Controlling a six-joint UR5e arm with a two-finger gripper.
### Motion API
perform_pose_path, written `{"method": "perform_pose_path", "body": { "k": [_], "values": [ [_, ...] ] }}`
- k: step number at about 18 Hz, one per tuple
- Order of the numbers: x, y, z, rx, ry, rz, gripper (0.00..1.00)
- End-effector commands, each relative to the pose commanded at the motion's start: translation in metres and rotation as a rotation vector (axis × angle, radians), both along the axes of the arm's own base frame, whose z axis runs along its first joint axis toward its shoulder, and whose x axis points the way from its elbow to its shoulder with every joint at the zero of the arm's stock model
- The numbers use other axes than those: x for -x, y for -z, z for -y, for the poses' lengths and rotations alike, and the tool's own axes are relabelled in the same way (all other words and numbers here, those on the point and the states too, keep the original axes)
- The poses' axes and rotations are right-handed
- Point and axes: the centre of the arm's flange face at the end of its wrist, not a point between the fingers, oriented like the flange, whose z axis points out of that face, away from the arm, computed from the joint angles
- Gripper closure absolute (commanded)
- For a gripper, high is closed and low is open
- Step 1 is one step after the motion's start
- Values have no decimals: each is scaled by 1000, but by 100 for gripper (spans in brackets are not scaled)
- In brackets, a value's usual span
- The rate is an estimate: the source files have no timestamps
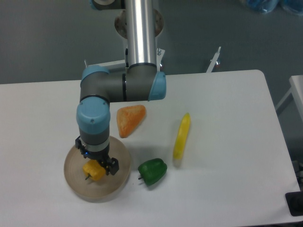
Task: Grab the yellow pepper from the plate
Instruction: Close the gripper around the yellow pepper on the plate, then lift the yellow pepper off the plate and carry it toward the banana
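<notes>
The white table (227, 118) fills most of the view, its near right corner cut off by the frame edge. The robot arm (120, 87) comes down from the top, where its upper part is cut off, bends at a grey and blue elbow, and drops its wrist straight over the plate (75, 182). The plate sits near the table's front left, and the wrist hides much of its far half.

Right of the plate and just beside its rim lies 1 green pepper (152, 172). Farther right of the plate lies 1 long yellow vegetable (182, 135), and behind the plate, up and to the right, lies 1 orange wedge (129, 119), its left edge close to the arm.

The yellow pepper (93, 171) sits on the plate, near its middle, with only its lower part and a short dark stem showing below the wrist. The gripper (97, 165) is above the pepper, fingers partly hidden and too dark to read, so I cannot tell whether they are spread around it or closed on it.
</notes>
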Motion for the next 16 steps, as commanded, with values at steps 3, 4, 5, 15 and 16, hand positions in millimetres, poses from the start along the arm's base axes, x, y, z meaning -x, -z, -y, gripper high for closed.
{"method": "perform_pose_path", "body": {
  "k": [3, 4, 5, 15, 16],
  "values": [
    [0, 12, -1, 17, 1, -3, 0],
    [0, 15, -1, 22, 1, -3, 0],
    [0, 17, 1, 28, -2, -1, 0],
    [-3, -19, 6, -34, 2, -40, 88],
    [11, -40, 12, -58, -19, -45, 88]
  ]
}}
